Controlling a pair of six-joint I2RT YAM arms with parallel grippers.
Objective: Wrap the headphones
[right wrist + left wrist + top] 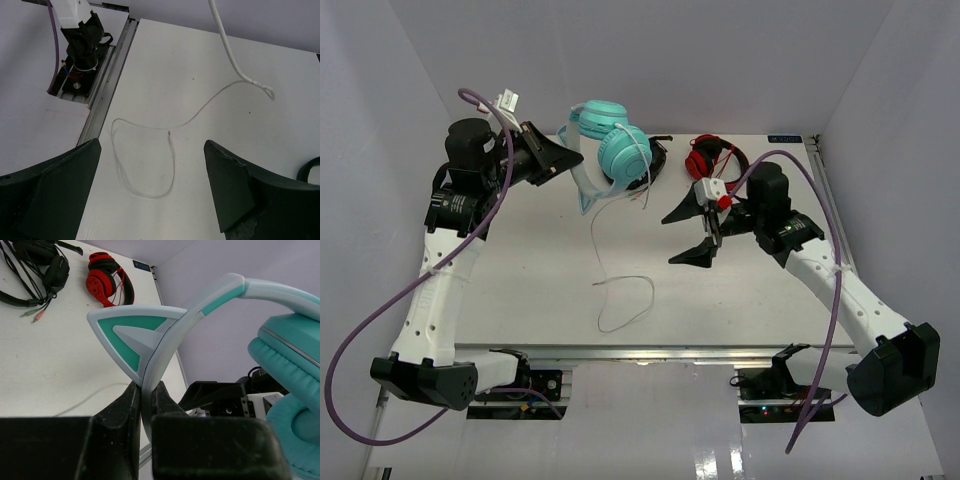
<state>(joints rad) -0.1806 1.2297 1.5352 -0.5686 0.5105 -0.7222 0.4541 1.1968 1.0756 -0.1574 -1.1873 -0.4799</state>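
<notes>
The left arm and the right arm have white link shells, black joint housings and black bases. A thin purple cable loops loosely beside each. The right gripper has matte black wedge-shaped fingers and a white camera block with a red part.

Left arm reaches up and forward, the left gripper pinched tight on the headphones; right arm extends inward, the right gripper nearly level, jaws spread wide, holding nothing.
</notes>
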